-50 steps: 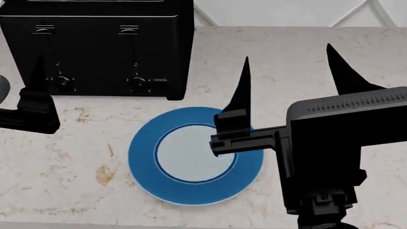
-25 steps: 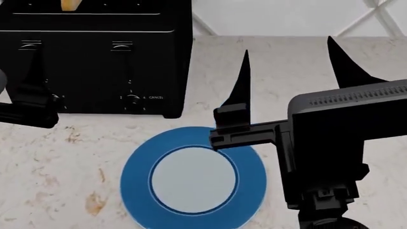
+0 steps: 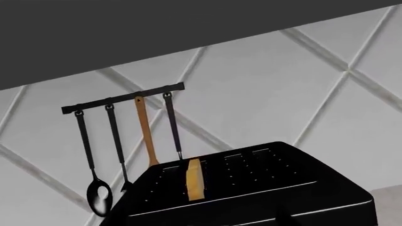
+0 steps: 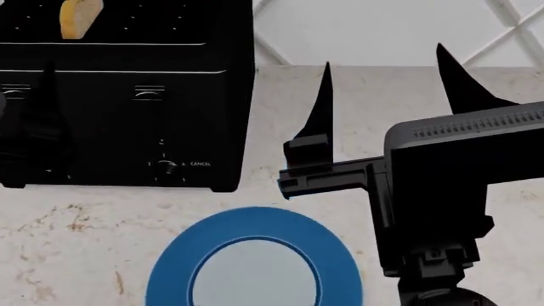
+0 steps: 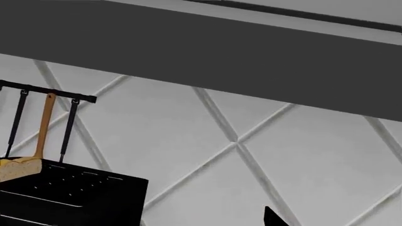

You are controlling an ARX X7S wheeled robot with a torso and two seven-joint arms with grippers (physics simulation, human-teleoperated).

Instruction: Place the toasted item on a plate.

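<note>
Scene: a kitchen worktop of pale speckled stone, a black toaster at the back against a tiled wall.
Toast: standing in a slot on top of the toaster, crust showing above it; nothing touches it.
Plate: blue-rimmed, bare, on the worktop just in front of the toaster.
Right end effector: fingers spread wide, holding nothing, raised beside the toaster's right end and well apart from the toast.
Left end effector: a dark shape in front of the toaster; its opening cannot be told.
Wall rail: hung with utensils behind the toaster.
Progress: barely begun by the look of it; the grasp, the lift and the placing on the plate all remain.
</note>
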